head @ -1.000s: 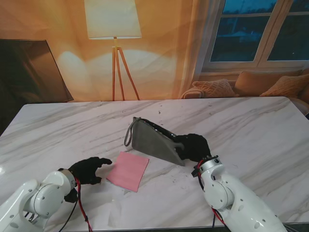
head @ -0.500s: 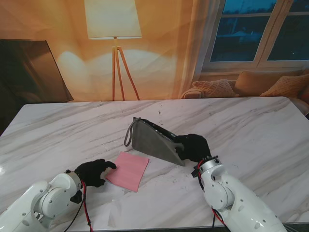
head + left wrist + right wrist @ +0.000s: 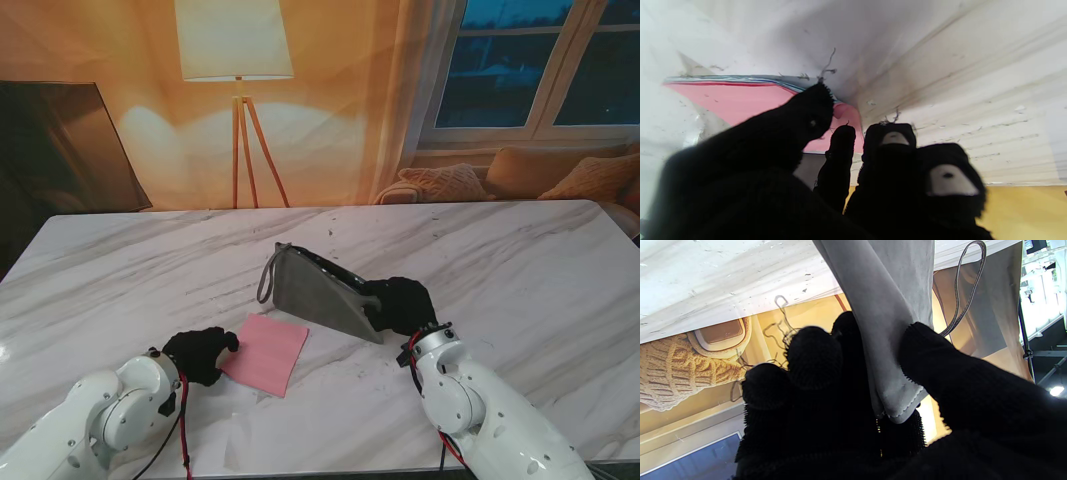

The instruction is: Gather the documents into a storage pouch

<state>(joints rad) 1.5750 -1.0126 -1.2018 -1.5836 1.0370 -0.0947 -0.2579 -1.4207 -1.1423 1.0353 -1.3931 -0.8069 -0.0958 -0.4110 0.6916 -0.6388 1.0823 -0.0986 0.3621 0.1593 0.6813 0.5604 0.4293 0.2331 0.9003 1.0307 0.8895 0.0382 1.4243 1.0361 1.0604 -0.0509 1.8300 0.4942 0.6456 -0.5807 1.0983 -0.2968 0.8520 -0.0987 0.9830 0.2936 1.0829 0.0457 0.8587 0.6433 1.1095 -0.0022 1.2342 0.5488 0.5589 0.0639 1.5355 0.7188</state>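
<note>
Your right hand (image 3: 400, 304) is clamped on the near-right corner of the grey pouch (image 3: 318, 292). In the right wrist view the thumb (image 3: 940, 366) presses one face of the fabric and the other fingers (image 3: 813, 356) back it from the opposite side, with the stitched corner pinched between them. The pouch stands tilted on the marble table (image 3: 520, 270), its dark opening facing away from you and its wrist loop (image 3: 268, 278) hanging at the far-left end.

Your left hand (image 3: 200, 355) sits at the left edge of the pink document (image 3: 266, 353), which lies flat on the table just nearer to you than the pouch. In the left wrist view the thumb (image 3: 806, 113) rests on the pink sheet near its corner, and the other fingertips (image 3: 892, 140) are curled beside it. You cannot tell whether the sheet is actually gripped or only touched. A pale sheet (image 3: 300, 425) lies under the pink one.
</note>
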